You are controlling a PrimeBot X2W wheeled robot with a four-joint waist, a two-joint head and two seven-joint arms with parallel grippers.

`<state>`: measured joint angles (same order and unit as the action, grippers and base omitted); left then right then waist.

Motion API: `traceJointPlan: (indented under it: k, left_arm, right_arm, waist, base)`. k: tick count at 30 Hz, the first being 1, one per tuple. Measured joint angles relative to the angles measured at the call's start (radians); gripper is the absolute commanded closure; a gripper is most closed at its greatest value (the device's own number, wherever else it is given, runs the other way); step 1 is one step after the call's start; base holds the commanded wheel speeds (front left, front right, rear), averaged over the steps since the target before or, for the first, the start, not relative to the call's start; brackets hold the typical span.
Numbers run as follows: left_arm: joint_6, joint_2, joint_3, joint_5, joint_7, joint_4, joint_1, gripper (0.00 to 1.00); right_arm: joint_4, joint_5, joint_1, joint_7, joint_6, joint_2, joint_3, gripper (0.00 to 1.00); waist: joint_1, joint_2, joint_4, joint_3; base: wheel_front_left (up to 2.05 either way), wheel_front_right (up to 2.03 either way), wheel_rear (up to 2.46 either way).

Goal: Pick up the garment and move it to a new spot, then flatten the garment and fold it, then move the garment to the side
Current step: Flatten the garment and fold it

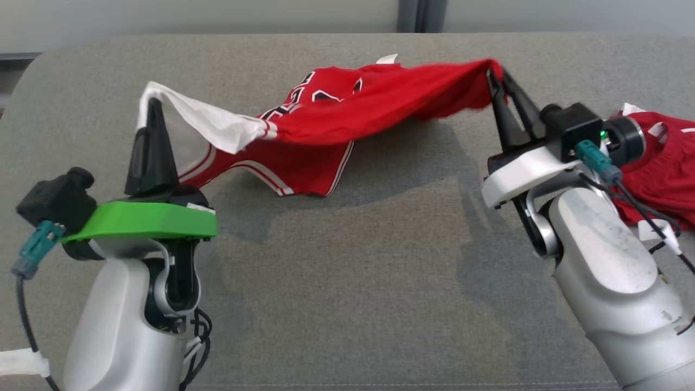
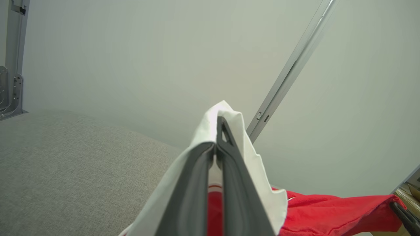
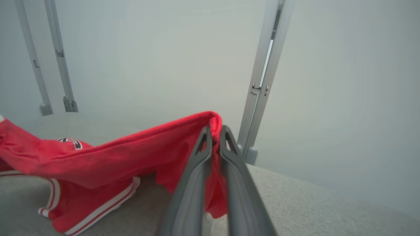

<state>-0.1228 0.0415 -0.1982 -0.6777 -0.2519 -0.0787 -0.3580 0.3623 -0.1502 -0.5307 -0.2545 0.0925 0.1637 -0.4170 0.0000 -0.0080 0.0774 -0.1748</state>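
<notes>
Red knit mesh edged with white-and-red striped trim: the garment (image 1: 347, 117), a sleeveless jersey, hangs as a slack band between two grips above a grey woven upholstered surface (image 1: 347, 271). Its lower folds rest on that surface near the far middle, and both ends are lifted off it. We note a white panel (image 1: 217, 127) at the left end, smoother in look than the red body. Black characters (image 1: 326, 95) outlined in white show on the chest, but folds cut across them and we cannot read them. A small white tag (image 1: 387, 58) sticks up at the far edge, its print too small to tell. The left gripper (image 1: 153, 102), fingers upright, is clenched on the white end of the garment, with cloth draped over and around both tips. The right gripper (image 1: 497, 73), fingers tilted toward the left, is pinched on the red hem, which wraps over its tips. A second red piece of clothing (image 1: 665, 174) with white tags lies crumpled at the right edge, partly hidden by the right arm and apart from the garment.
</notes>
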Motion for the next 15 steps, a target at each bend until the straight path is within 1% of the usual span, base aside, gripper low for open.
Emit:
traceJointPlan:
  k: [3, 6, 9, 11, 14, 15]
  left_arm:
    - [0.010, 0.007, 0.040, 0.013, 0.000, 0.071, 0.000, 1.00]
    - [0.032, 0.018, 0.070, 0.034, 0.000, 0.152, -0.002, 1.00]
    - [0.046, 0.037, 0.106, 0.060, -0.002, 0.245, -0.007, 1.00]
    - [0.056, 0.045, 0.129, 0.076, -0.006, 0.313, -0.018, 1.00]
    - [0.071, 0.073, 0.137, 0.105, -0.006, 0.412, -0.049, 1.00]
    - [0.071, 0.073, 0.137, 0.105, -0.006, 0.412, -0.049, 1.00]
  right_arm:
    - [-0.101, 0.002, 0.000, 0.000, 0.006, 0.030, 0.026, 1.00]
    - [-0.186, 0.028, 0.002, 0.000, 0.005, 0.072, 0.043, 1.00]
    - [-0.281, 0.050, 0.003, 0.000, 0.006, 0.114, 0.062, 1.00]
    - [-0.353, 0.056, 0.004, 0.000, 0.006, 0.129, 0.083, 1.00]
    - [-0.444, 0.080, 0.005, -0.001, 0.006, 0.162, 0.105, 1.00]
    - [-0.444, 0.080, 0.005, -0.001, 0.006, 0.162, 0.105, 1.00]
  waist:
    - [0.0000, 0.0000, -0.024, 0.023]
    - [0.0000, 0.0000, -0.046, 0.051]
    - [0.0000, 0.0000, -0.066, 0.082]
    - [0.0000, 0.0000, -0.079, 0.104]
    - [0.0000, 0.0000, -0.096, 0.137]
    - [0.0000, 0.0000, -0.096, 0.137]
  base:
    - [0.00, 0.00, 0.00]
    - [0.00, 0.00, 0.00]
    - [0.00, 0.00, 0.00]
    - [0.00, 0.00, 0.00]
    - [0.00, 0.00, 0.00]
    - [0.00, 0.00, 0.00]
